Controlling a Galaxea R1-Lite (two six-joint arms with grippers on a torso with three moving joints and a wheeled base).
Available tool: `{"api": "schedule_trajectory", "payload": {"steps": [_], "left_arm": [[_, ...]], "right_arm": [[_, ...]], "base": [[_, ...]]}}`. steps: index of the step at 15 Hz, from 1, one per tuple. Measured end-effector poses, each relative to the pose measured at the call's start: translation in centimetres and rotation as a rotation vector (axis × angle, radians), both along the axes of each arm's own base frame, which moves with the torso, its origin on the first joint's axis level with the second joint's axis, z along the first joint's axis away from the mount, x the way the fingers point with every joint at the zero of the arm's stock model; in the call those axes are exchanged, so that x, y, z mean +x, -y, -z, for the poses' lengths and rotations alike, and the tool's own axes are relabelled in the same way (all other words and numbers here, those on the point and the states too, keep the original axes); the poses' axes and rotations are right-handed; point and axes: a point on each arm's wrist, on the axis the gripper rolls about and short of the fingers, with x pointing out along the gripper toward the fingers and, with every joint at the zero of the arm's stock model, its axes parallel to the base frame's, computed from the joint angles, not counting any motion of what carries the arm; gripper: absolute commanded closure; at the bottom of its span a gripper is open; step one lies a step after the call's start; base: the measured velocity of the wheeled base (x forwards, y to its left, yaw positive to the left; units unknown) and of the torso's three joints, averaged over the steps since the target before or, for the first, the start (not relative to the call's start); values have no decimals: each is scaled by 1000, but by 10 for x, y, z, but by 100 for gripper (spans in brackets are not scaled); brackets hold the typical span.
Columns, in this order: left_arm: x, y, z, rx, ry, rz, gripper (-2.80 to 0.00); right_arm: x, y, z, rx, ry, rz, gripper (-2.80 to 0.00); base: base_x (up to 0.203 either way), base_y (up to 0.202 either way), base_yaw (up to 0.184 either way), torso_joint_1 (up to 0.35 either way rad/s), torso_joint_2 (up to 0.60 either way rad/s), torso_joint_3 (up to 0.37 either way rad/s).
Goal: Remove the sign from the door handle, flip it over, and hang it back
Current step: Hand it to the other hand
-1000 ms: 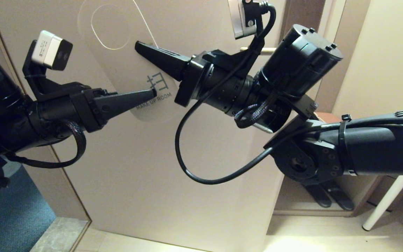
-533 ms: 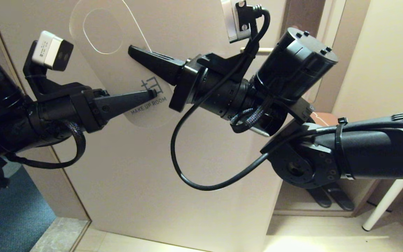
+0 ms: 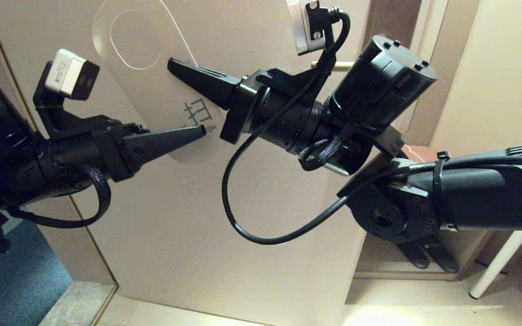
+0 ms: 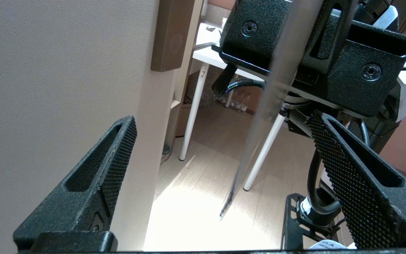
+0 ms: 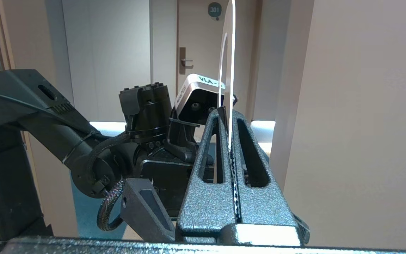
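The sign (image 3: 152, 86) shows its clear face with an oval hole, tilted in front of the door. My right gripper (image 3: 172, 64) is shut on the sign's side edge; in the right wrist view the card (image 5: 228, 53) stands edge-on between the closed fingers of that gripper (image 5: 228, 113). My left gripper (image 3: 201, 131) is open at the sign's lower end. One of its fingers lies over the printed words. In the left wrist view the sign (image 4: 277, 88) hangs between the spread fingers of the left gripper (image 4: 220, 120), touching neither. A short piece of the door handle (image 3: 350, 64) shows behind the right wrist.
The beige door (image 3: 197, 226) fills the background close behind the sign. White table legs (image 3: 496, 267) stand at the right on a pale floor. Blue carpet (image 3: 16, 280) lies at the lower left. The right arm's black cable (image 3: 243, 226) loops below its wrist.
The right gripper has shifted the sign slightly left. The left gripper has dropped a little, and its finger now covers the printed words at the sign's lower end.
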Motion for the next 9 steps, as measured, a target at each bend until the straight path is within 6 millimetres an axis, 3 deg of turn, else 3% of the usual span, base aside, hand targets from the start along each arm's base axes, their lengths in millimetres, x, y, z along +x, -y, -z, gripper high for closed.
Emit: {"api": "schedule_trajectory", "payload": {"steps": [9], "left_arm": [[0, 0, -3, -5, 6, 1, -280]], "right_arm": [[0, -1, 2, -6, -5, -3, 0]], "base": [[0, 0, 0, 0, 0, 0]]}}
